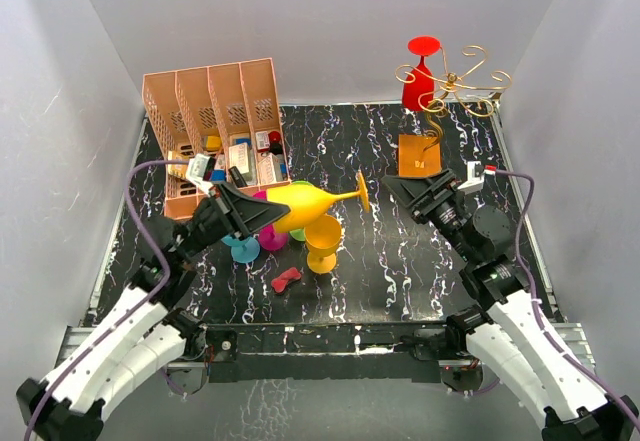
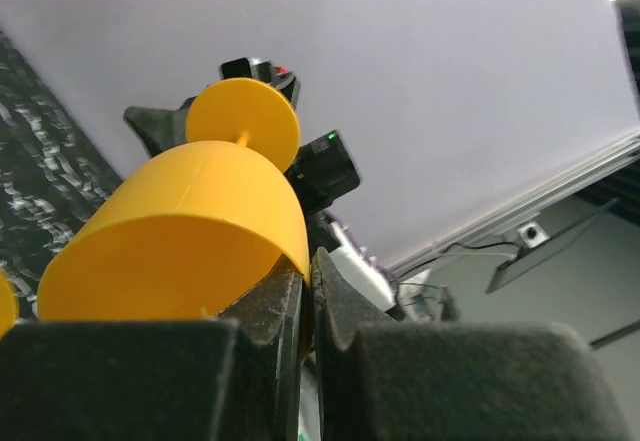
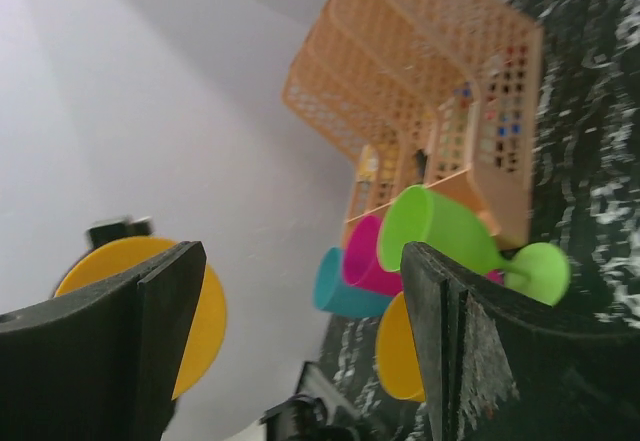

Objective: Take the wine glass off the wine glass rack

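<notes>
The file organiser (image 1: 215,126) stands back left on the table (image 1: 400,256), the wine glass rack (image 1: 420,153) back right — a wine glass (image 1: 418,79) hanging at its left — with other glasses (image 1: 322,241) between, nearer the front.

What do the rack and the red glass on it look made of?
Rack: thin gold wire, probably metal, glinting and bent into curls; its base looks like matte orange-brown wood. Red glass: opaque, evenly coloured, no see-through or sparkle, so likely plastic.
</notes>
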`<state>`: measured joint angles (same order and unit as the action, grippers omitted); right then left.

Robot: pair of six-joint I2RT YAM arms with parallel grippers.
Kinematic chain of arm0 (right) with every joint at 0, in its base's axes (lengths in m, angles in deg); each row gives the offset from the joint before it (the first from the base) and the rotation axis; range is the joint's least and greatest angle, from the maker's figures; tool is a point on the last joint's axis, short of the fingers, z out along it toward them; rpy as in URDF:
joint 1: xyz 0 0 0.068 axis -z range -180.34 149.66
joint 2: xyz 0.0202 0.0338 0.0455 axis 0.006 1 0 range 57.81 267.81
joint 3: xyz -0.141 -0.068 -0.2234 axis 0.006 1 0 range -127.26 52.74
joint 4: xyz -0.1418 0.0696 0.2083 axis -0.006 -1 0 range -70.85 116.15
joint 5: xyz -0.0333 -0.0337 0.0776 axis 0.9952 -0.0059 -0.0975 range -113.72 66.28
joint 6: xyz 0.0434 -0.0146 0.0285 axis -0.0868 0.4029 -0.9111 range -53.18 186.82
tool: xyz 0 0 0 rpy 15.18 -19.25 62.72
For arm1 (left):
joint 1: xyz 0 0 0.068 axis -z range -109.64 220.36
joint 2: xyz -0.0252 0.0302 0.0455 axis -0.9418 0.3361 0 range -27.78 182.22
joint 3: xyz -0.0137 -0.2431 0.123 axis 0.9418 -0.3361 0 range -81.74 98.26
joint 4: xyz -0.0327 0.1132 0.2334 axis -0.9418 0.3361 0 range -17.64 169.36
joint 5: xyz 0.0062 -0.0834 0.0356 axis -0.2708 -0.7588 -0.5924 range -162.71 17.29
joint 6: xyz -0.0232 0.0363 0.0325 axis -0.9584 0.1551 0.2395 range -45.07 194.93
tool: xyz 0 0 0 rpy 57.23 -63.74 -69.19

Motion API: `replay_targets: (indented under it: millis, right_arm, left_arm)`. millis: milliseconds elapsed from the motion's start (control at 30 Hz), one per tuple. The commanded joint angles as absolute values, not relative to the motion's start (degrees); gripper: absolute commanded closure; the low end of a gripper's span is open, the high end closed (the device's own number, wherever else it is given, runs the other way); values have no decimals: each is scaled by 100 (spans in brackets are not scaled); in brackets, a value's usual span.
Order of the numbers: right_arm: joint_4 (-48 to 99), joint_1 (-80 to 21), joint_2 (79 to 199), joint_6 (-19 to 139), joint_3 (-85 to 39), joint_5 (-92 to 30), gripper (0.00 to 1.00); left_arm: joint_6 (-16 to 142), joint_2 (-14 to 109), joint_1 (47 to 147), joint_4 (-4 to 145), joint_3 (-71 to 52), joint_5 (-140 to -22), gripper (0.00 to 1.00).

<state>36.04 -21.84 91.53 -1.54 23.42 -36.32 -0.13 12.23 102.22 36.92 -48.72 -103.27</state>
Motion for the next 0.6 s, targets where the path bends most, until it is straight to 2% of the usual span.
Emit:
replay_targets:
  millis: [0,300,567]
  right_arm:
    - [2201,-2203,9025,1607,1587,-2526,14]
    - [1728,-2203,8728,2539,1313,-1722,10]
    - [1728,-2205,8526,2689,1437,-1539,9]
  left_arm:
    - [1058,358,10240,6027,-4245,-9953,100]
    - [2751,-57,10242,10709,-2423,-9016,100]
    - [3425,311,10237,13138,-1439,-8601,100]
